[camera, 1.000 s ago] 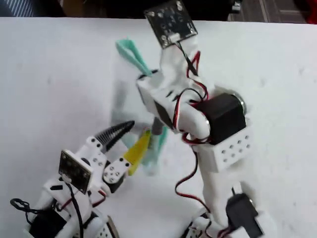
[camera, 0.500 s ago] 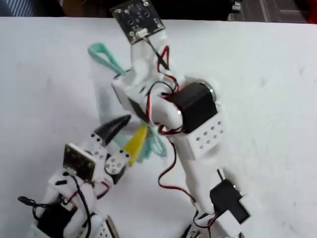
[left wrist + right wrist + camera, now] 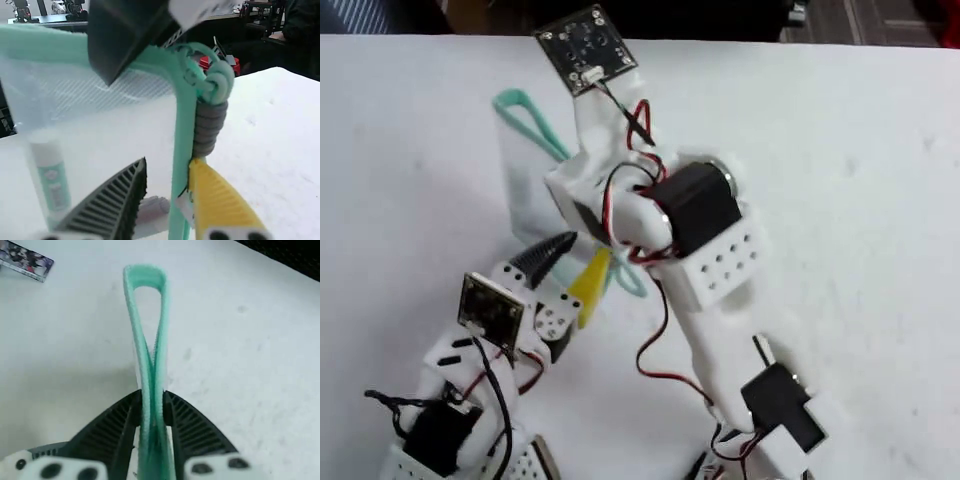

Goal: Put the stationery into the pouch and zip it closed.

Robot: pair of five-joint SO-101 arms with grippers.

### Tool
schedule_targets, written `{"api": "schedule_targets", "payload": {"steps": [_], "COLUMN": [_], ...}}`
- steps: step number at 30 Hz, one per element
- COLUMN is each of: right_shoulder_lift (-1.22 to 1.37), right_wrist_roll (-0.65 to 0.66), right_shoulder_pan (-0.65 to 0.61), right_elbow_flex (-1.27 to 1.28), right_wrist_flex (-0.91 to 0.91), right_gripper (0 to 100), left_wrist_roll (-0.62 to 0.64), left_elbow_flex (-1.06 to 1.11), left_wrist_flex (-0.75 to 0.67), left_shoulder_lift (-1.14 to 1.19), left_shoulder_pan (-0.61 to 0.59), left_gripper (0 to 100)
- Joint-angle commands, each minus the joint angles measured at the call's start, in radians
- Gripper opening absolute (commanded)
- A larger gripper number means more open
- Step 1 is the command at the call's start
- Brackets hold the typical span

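A mesh pouch (image 3: 100,115) with mint trim runs lengthwise between both grippers, with a glue stick (image 3: 50,180) inside. Its grey zipper pull (image 3: 209,127) sits just beyond the yellow fingertip of the nearer left gripper (image 3: 170,165), whose jaws stand apart astride the zip edge. The right gripper (image 3: 151,397) is clamped on the mint loop (image 3: 145,271).

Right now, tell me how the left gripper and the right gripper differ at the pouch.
The right gripper is shut on the green loop of the pouch; the left gripper stands open astride its zip edge. The right gripper's fingers are both black; the left gripper has one black, one yellow. Both are at the pouch.
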Motion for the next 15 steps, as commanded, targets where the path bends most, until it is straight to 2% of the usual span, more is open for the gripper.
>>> {"api": "schedule_targets", "payload": {"steps": [1, 5, 10, 15], "right_shoulder_lift": [-0.056, -0.056, -0.053, -0.053], "right_wrist_roll": [0.015, 0.149, 0.161, 0.203], "right_shoulder_pan": [0.044, 0.051, 0.047, 0.045], "right_elbow_flex": [0.018, 0.020, 0.020, 0.072], "right_wrist_flex": [0.016, 0.019, 0.019, 0.019], "right_gripper": [2.1, 4.3, 15.8, 9.8], "left_wrist_roll": [0.006, 0.008, 0.008, 0.003], "left_elbow_flex": [-0.011, -0.014, -0.014, -0.014], "left_wrist_flex": [-0.005, -0.006, -0.005, -0.003], "left_shoulder_lift": [-0.013, -0.013, -0.013, -0.013], "left_shoulder_pan": [-0.061, -0.122, -0.128, -0.122], "left_gripper": [15, 15, 15, 15]}}
